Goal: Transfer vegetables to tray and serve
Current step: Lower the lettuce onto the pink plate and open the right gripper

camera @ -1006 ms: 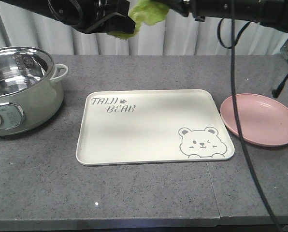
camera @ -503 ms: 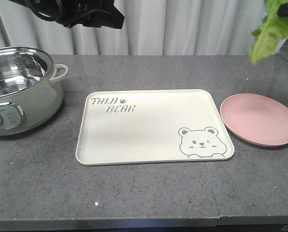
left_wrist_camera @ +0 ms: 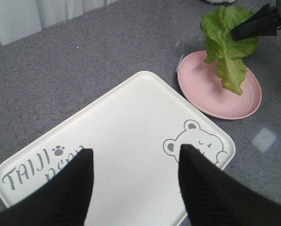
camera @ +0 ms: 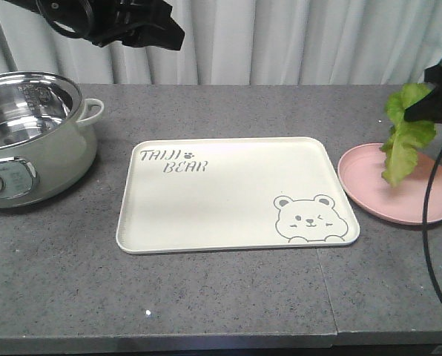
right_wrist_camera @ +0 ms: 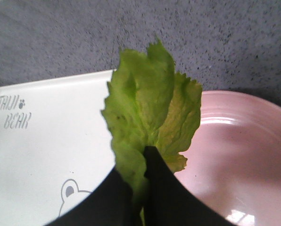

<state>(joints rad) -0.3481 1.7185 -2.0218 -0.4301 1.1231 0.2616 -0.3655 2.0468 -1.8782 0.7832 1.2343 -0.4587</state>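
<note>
My right claw (right_wrist_camera: 144,157) is pinched shut on the middle of the bright green, crinkly lettuce leaf (right_wrist_camera: 147,103), which spreads above and below it. Directly below this claw sits the round pink plate (camera: 429,204). The leaf's tip dangles over the plate, and I cannot tell whether it touches. The large cream-white rectangular plastic tray (camera: 221,193), with grey "TAIJI BEAR" lettering and a winking bear, lies to the left of that claw. It rests just beside the plate on the grey speckled tabletop (camera: 206,297). My left claw (left_wrist_camera: 135,157) hangs high above the tabletop, jaws spread wide and gripping nothing, with the tray below it. Lower and to its left stands a pale green electric pot (camera: 35,141) with a shiny steel inside.
</note>
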